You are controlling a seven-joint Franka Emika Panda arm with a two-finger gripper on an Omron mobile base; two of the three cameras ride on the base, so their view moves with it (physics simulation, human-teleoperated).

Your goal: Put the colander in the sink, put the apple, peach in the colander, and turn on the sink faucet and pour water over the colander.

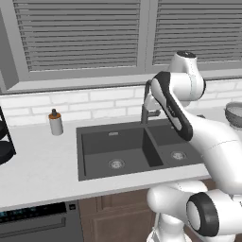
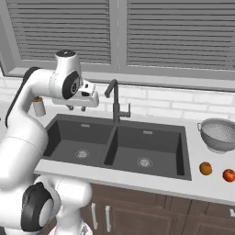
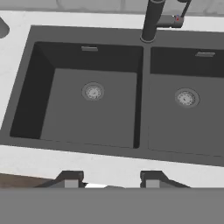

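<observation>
Colander (image 2: 219, 134): upright on the table (image 2: 137, 183), right of the sink (image 2: 119, 144), well apart from the arm. Nothing in it. Two round fruits lie in front of it, nearer the table edge: an orange-toned one (image 2: 205, 168) and a redder one (image 2: 228, 175). Which is the apple and which the peach I cannot tell at this size.

Sink: both basins bare, drains showing. Faucet (image 2: 114, 102) stands behind the divider, spout hooked toward the left basin; no water running.

Pincer (image 2: 76, 108): hangs above the left basin, pointing down. In the hand view the two fingertips (image 3: 70, 178) stand partly apart with nothing between them, a middling gap.

Judgement: first step not yet begun; the colander has to be fetched.

To do it well:
- swing right across the sink, passing in front of the faucet, not through the spout;
- widen the pincer before coming down;
- take the colander by its rim, one finger inside and one outside the wall, since the bowl is too broad to span;
- approach from above, so the fruits are not knocked off the table edge;
- lift level, then set it down over a drain, within reach of the spout.
</observation>
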